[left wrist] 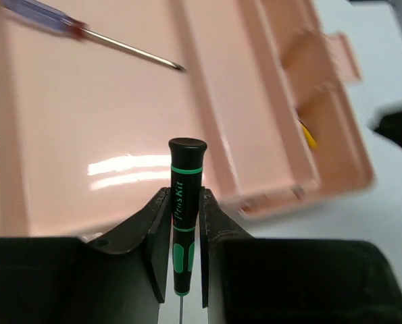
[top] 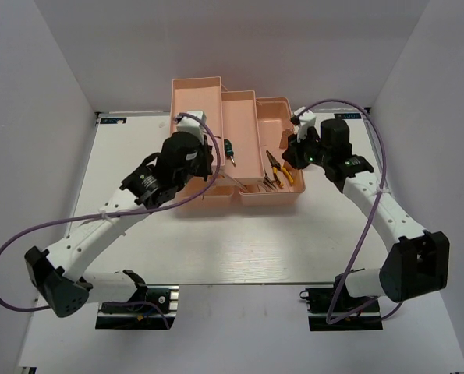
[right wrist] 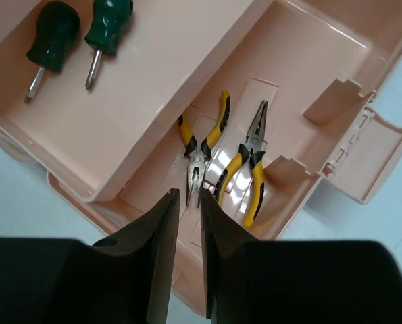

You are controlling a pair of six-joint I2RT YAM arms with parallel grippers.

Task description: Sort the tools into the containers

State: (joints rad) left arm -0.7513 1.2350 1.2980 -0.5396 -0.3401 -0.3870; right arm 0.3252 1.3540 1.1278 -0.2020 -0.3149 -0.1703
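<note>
The salmon-pink toolbox [top: 251, 117] stands open at the back centre. My left gripper [top: 213, 160] is shut on a thin black-and-green screwdriver [left wrist: 187, 169] and holds it above the edge of a wide tray [left wrist: 119, 101]. The red-and-blue screwdriver [left wrist: 45, 19] lies in that tray. My right gripper [top: 294, 152] hovers over the right end of the box, its jaws almost together and empty [right wrist: 189, 199]. Below it two yellow-handled pliers [right wrist: 204, 145] [right wrist: 249, 158] lie in the bottom compartment. Two green-handled screwdrivers [right wrist: 52, 34] [right wrist: 106, 30] lie in the tray above it.
The latch tab [right wrist: 376, 152] sticks out from the toolbox's right end. White walls close in the table [top: 239, 241] at the back and both sides. Purple cables [top: 13, 257] loop off both arms.
</note>
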